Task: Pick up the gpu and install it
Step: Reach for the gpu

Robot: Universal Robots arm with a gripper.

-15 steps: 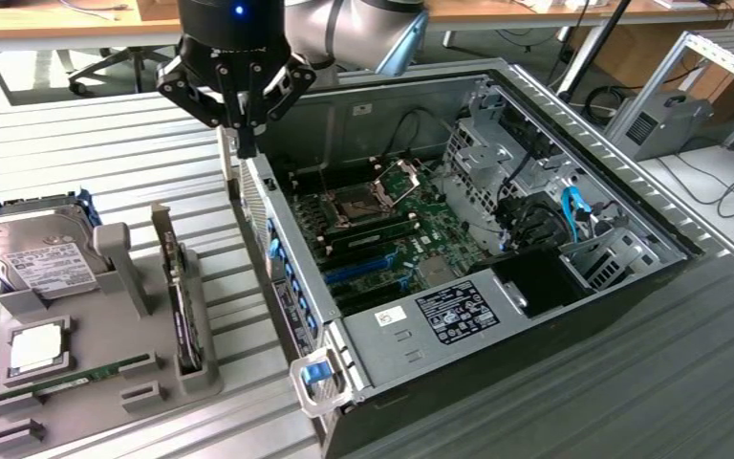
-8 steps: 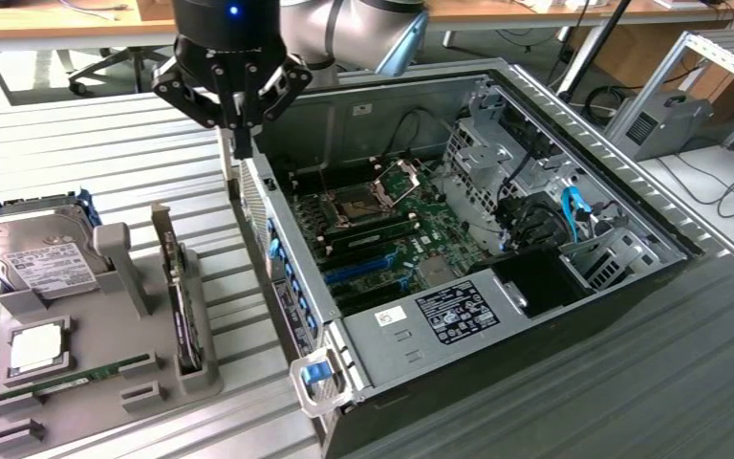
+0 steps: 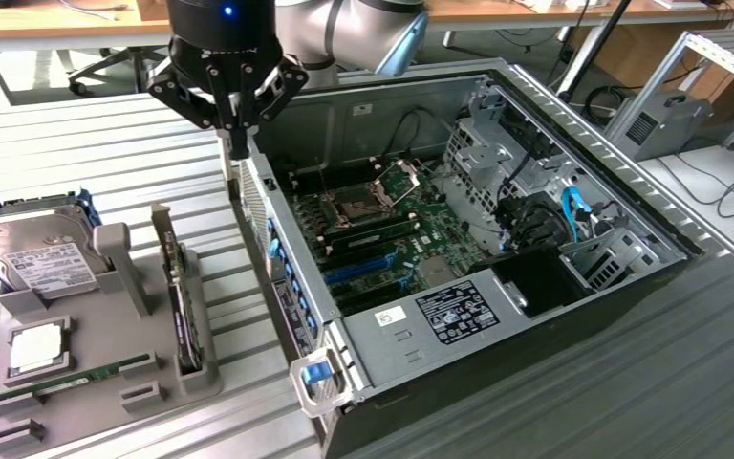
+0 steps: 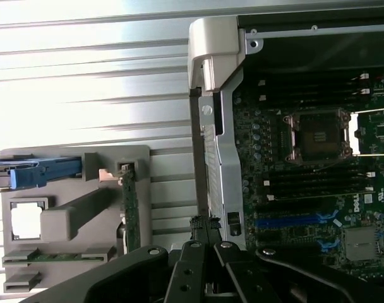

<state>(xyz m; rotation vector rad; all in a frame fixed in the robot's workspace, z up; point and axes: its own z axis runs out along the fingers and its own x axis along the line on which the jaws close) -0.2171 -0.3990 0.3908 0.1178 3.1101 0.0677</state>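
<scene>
The gpu (image 3: 186, 316) is a slim black card with a silver bracket, standing on edge in a slot of the grey holder tray (image 3: 99, 406) at the exterior view's left. In the wrist view the gpu (image 4: 130, 211) appears edge-on in the same tray (image 4: 167, 189). My gripper (image 3: 237, 143) hangs above the rear corner of the open computer case (image 3: 284, 287), with its fingers shut and nothing between them. It is a short way above and to the side of the gpu. The wrist view has the gripper (image 4: 204, 222) over the case's rear wall.
The tray also carries a silver hard drive (image 3: 35, 253), a processor chip (image 3: 38, 346) and a green memory stick (image 3: 74, 380). Inside the case lies the motherboard (image 3: 386, 244) with blue slots (image 3: 360, 273). The slatted metal table (image 3: 112, 153) spreads around them.
</scene>
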